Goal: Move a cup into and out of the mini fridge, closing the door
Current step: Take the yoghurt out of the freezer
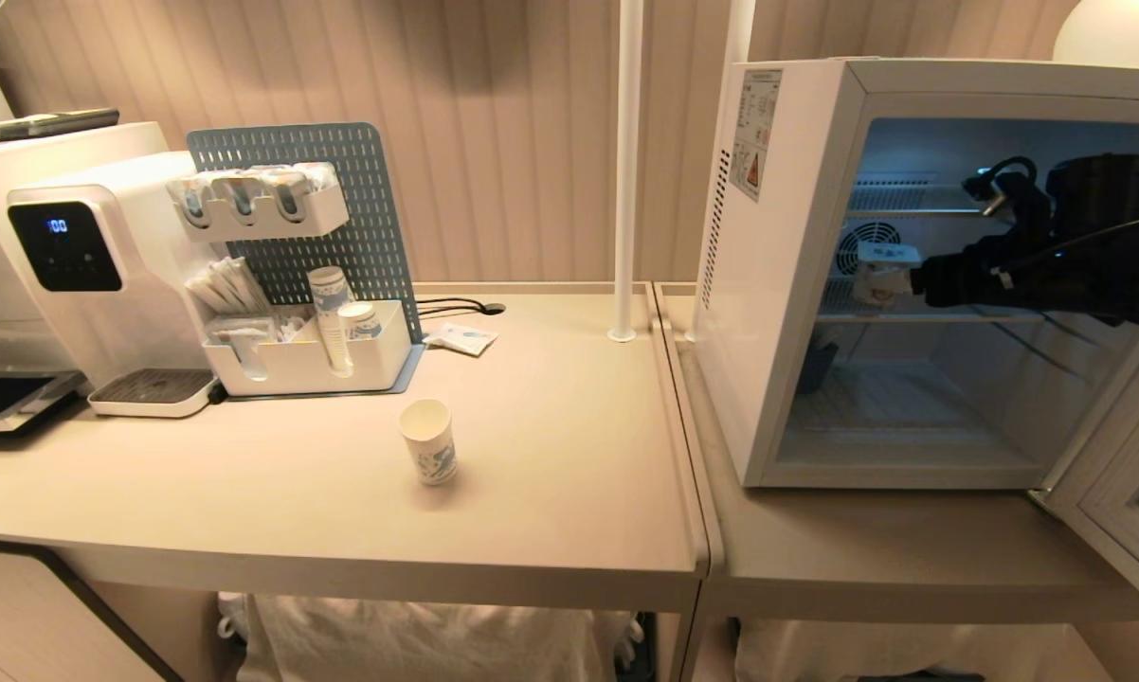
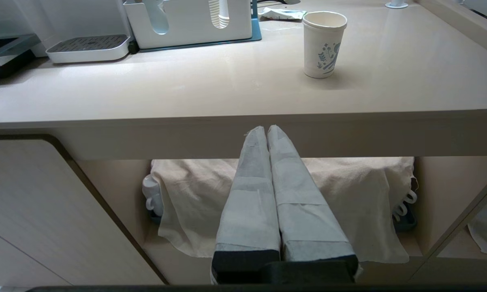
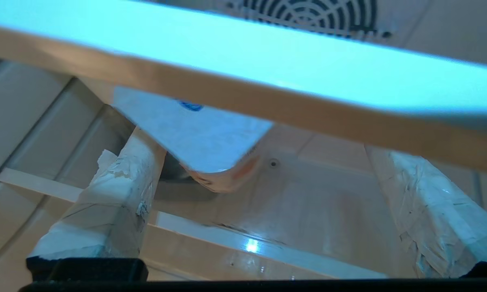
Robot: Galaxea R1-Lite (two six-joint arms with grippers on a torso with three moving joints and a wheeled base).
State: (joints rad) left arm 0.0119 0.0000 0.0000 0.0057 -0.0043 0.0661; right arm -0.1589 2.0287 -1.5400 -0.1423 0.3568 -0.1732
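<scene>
Head view, left to right: a water dispenser (image 1: 86,265) and a white caddy of stacked paper cups (image 1: 328,317) line the back of the beige table (image 1: 551,493). The cup (image 1: 428,441) stands upright and alone out front, probably for easy reach. The left claw (image 2: 266,132), pinched shut, hangs parked below the table edge. Right of that, the mini fridge (image 1: 787,265) stands with the door (image 1: 1114,502) swung open. Inside it the right claw (image 3: 263,190) spreads wide around a small foil-lidded tub (image 3: 211,154), not gripping it.

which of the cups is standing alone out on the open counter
The cup with the blue print, upright by itself mid-counter. The other paper cups are stacked in the white organizer beside the water dispenser.
</scene>
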